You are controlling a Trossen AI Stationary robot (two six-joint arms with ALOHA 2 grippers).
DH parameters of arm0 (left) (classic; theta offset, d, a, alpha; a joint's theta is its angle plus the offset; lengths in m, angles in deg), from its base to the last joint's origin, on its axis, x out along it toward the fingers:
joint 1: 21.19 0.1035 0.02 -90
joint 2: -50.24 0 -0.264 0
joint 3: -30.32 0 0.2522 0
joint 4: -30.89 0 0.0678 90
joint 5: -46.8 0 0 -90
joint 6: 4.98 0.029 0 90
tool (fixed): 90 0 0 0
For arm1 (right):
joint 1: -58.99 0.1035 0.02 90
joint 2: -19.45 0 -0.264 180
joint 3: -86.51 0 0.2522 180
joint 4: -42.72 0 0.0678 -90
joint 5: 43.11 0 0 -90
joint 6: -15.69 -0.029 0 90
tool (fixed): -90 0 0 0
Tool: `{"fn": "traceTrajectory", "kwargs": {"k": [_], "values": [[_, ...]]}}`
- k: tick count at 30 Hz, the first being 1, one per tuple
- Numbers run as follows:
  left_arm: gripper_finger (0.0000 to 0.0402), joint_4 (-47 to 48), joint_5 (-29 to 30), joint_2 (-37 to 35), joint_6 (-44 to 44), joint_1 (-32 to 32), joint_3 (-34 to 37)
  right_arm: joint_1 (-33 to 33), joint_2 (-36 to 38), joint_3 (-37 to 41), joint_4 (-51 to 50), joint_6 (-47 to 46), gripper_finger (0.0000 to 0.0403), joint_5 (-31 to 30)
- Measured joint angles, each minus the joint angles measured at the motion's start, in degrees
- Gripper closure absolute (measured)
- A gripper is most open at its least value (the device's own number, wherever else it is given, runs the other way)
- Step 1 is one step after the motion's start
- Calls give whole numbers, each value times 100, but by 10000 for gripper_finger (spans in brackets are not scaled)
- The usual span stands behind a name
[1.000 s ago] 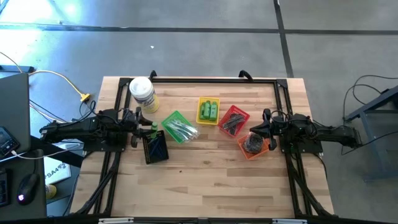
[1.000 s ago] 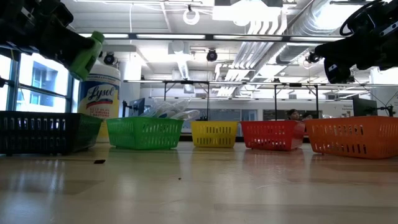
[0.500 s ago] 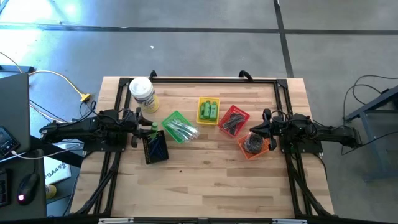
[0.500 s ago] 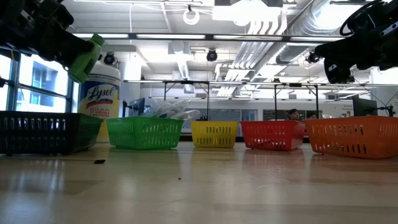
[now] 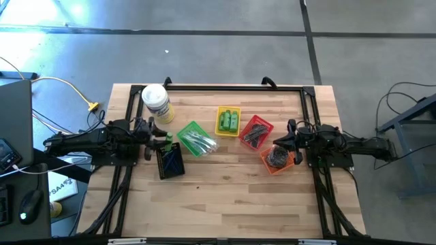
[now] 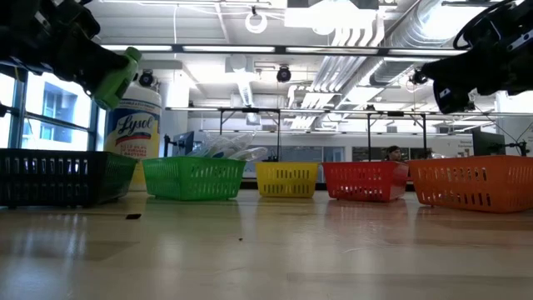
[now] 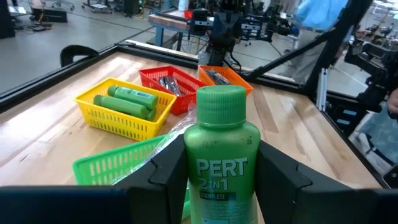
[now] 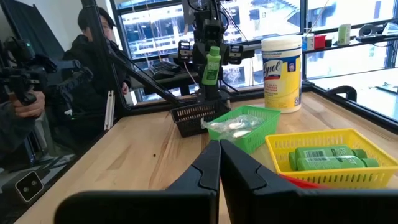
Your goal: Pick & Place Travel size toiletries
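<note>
Both of my jaws are up off the counter [image 5: 225,184]. My left gripper [image 7: 217,180] is squeezed tight around a green Pert bottle [image 7: 221,165], one finger on each side of it. The bottle stands upright in my grip with its cap on top. From above, this gripper [image 5: 158,139] is at the left side of the counter, over the black basket [image 5: 170,162]. From the low camera, the green bottle [image 6: 117,77] hangs in the air in front of the Lysol jar [image 6: 132,133].

My right gripper [image 8: 219,163] is pressed shut, with its two fingers touching and nothing between them. From above it [image 5: 285,145] is at the right side, just over the orange basket [image 5: 279,161], which has dark round things in it.

Five little baskets sit in a bent row across the counter. The green basket [image 5: 194,138] holds clear-wrapped silvery pieces. The yellow basket [image 5: 228,121] holds more green bottles [image 7: 127,102] lying down. The red basket [image 5: 255,132] holds dark slim sticks. The big Lysol jar with a white lid [image 5: 156,101] stands near the far left corner.

Past the counter, my right wrist camera shows a person [image 8: 93,68] in dark clothes.
</note>
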Motion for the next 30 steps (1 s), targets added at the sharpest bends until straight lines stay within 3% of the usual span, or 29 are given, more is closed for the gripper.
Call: {"fn": "traceTrajectory", "kwargs": {"k": [9,30], "values": [[261,-465,146,225,-68,0,-25,2,-107,0,11,-213,401,-54],[261,-797,249,1761,-14,0,-759,2,-107,0,46,-350,401,-16]]}}
